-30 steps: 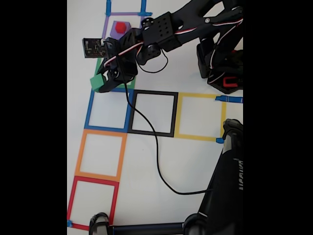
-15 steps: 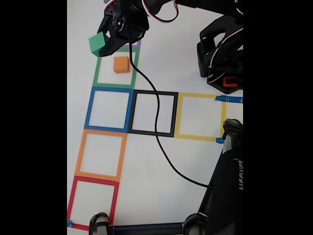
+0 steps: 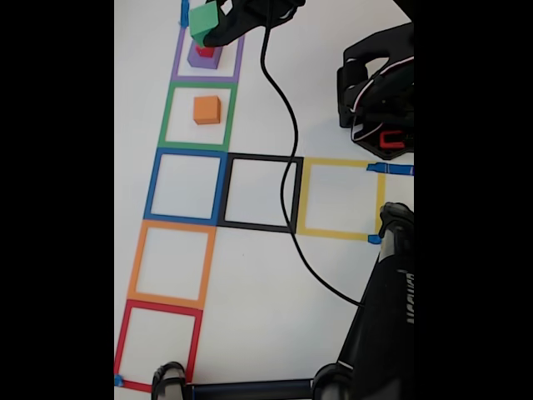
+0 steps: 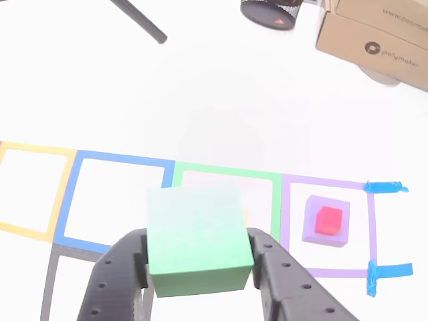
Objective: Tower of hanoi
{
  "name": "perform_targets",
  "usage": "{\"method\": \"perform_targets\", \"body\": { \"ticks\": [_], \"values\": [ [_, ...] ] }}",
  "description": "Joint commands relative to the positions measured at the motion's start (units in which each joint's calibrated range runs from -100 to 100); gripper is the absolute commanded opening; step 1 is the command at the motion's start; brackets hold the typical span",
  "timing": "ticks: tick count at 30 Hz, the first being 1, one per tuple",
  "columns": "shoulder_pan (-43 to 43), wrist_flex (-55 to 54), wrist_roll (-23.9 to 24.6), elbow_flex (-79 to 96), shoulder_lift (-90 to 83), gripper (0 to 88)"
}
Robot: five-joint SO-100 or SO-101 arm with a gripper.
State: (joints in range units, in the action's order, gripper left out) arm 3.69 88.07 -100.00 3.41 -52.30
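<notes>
My gripper (image 3: pixel 210 27) is shut on the green cube (image 3: pixel 202 20) and holds it in the air over the purple tape square at the top of the fixed view. In the other view the green cube (image 4: pixel 195 241) sits clamped between the black fingers (image 4: pixel 273 274) of the gripper (image 4: pixel 197 257). The purple cube (image 3: pixel 202 58) stands inside the purple tape square with the small red cube (image 3: pixel 206 51) on top; the other view shows the purple cube (image 4: pixel 326 225) and the red cube (image 4: pixel 328 219) to the right. The orange cube (image 3: pixel 206 109) rests in the green tape square.
A row of tape squares runs down the white table: blue (image 3: pixel 186 186), orange (image 3: pixel 170 262) and red (image 3: pixel 158 343), with black (image 3: pixel 261 192) and yellow (image 3: pixel 340 197) squares beside. A black cable (image 3: pixel 287 183) crosses them. The arm base (image 3: pixel 379 92) stands at right. Cardboard boxes (image 4: pixel 381 30) sit beyond.
The gripper has carried the green cube upward in the fixed view, from the green and blue squares to above the purple square. The orange cube came into sight as the arm left.
</notes>
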Motion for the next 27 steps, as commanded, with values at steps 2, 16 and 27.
{"method": "perform_targets", "body": {
  "ticks": [2,16,27],
  "values": [
    [-3.4,-7.1,0.0,9.77,-2.73,2.1],
    [-6.47,-41.35,0.0,53.96,-10.96,1.5],
    [-7.71,-71.15,0.0,70.23,2.44,1.3]
  ]
}}
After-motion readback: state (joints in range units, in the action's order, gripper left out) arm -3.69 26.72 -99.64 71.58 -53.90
